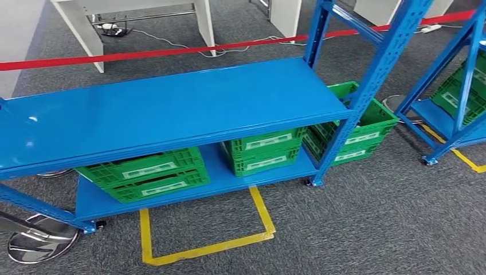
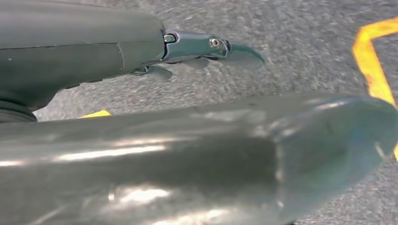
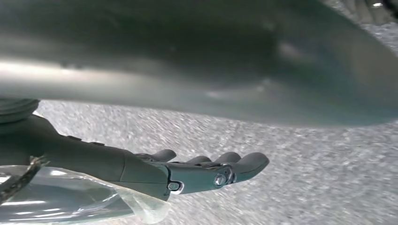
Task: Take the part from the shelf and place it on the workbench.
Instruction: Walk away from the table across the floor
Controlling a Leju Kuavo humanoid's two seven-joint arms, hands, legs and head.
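Observation:
A blue metal shelf [image 1: 172,109] stands in front of me, and its upper board shows bare blue metal. On its lower board sit green plastic crates [image 1: 143,175], [image 1: 263,150] with more on the floor beyond the right end; their contents are hidden. My left hand [image 2: 206,49] hangs over grey carpet with fingers stretched out, holding nothing. My right hand [image 3: 206,171] also hangs over the carpet, fingers straight and apart from the thumb. A clear plastic film [image 3: 70,199] lies by its wrist; I cannot tell what it is.
A red barrier tape [image 1: 143,55] runs behind the shelf. Yellow floor tape [image 1: 200,249] marks a square before it. A second blue shelf [image 1: 453,123] with a green crate [image 1: 458,94] stands right. A silver round base [image 1: 40,238] lies lower left; white table legs [image 1: 86,28] stand behind.

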